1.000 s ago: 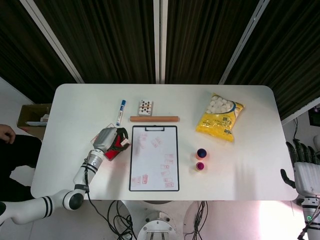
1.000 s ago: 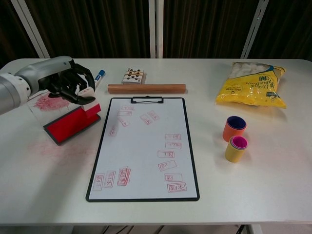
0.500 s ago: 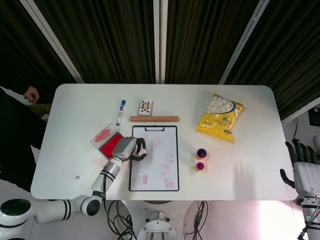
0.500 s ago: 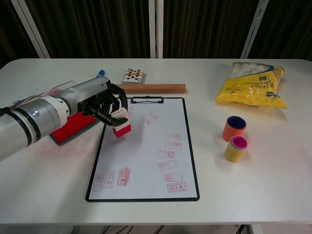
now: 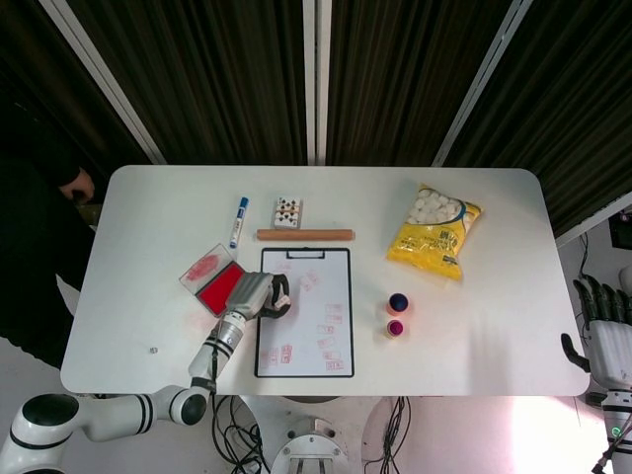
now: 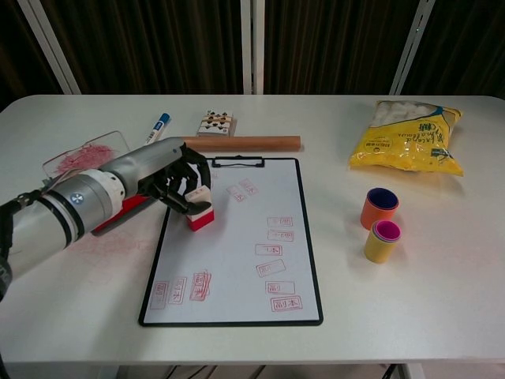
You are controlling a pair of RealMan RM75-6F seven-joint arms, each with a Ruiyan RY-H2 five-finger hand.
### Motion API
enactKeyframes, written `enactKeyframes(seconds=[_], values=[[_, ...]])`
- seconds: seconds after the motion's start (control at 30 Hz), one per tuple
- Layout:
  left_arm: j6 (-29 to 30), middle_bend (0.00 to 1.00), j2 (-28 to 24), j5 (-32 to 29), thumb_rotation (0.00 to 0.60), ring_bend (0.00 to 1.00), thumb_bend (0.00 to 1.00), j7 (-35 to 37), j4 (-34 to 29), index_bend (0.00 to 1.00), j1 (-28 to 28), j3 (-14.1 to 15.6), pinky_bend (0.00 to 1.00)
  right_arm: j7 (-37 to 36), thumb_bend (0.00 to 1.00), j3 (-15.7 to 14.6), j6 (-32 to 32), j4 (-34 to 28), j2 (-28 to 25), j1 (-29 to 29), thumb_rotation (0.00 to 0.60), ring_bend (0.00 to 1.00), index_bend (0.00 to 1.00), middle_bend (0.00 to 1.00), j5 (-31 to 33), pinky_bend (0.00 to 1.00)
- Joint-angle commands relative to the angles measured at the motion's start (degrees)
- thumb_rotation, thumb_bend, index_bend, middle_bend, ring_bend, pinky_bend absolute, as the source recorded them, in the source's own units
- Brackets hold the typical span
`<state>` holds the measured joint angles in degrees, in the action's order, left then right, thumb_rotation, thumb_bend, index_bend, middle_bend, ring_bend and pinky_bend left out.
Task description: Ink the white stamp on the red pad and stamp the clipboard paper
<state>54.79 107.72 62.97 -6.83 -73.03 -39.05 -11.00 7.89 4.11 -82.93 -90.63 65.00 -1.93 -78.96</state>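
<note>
My left hand (image 6: 172, 178) grips the white stamp (image 6: 200, 215), whose red base stands on or just above the upper left of the clipboard paper (image 6: 245, 253). From above, the same hand (image 5: 253, 293) covers most of the stamp (image 5: 280, 296) at the left edge of the clipboard (image 5: 308, 326). The red pad (image 5: 219, 285) lies open just left of the clipboard, and my forearm partly hides the red pad (image 6: 126, 208) in the chest view. Several red stamp marks dot the paper. My right hand (image 5: 598, 326) hangs off the table's right side, fingers apart and holding nothing.
The pad's ink-smeared lid (image 6: 77, 158) lies at the far left. Behind the clipboard are a wooden rod (image 6: 237, 143), a blue marker (image 6: 157, 126) and a small card box (image 6: 215, 122). Two cups (image 6: 379, 208) (image 6: 381, 241) and a yellow snack bag (image 6: 410, 146) sit to the right.
My left hand carried the stamp from the red pad rightward onto the clipboard and lowered it to the paper's upper left. The right hand barely moved.
</note>
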Motion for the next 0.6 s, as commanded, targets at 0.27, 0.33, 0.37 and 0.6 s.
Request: enactKeyframes(seconds=[0.27, 0.33, 0.37, 0.6], values=[[0.9, 0.70, 2.1, 2.4, 0.600, 0.79, 0.38, 2.0, 3.7, 0.62, 1.1, 1.3, 0.91, 0.4, 0.28, -0.1, 0.6, 0.2, 0.2, 0.1, 0.600, 0.00, 0.00, 0.00, 0.7, 0.00], [0.9, 0.70, 2.5, 2.7, 0.600, 0.79, 0.38, 2.4, 4.2, 0.62, 1.3, 1.4, 0.91, 0.5, 0.28, -0.1, 0.7, 0.2, 0.2, 0.0, 0.600, 0.00, 0.00, 0.00, 0.7, 0.00], [0.8, 0.70, 2.6, 2.8, 0.600, 0.79, 0.39, 2.6, 4.5, 0.63, 1.3, 1.4, 0.91, 0.6, 0.28, -0.2, 0.8, 0.2, 0.3, 0.0, 0.600, 0.00, 0.00, 0.00, 0.8, 0.00], [0.8, 0.71, 3.5, 3.8, 0.600, 0.79, 0.39, 4.2, 6.2, 0.63, 2.0, 1.5, 0.92, 0.8, 0.28, -0.2, 0.9, 0.2, 0.2, 0.1, 0.600, 0.00, 0.00, 0.00, 1.0, 0.00]])
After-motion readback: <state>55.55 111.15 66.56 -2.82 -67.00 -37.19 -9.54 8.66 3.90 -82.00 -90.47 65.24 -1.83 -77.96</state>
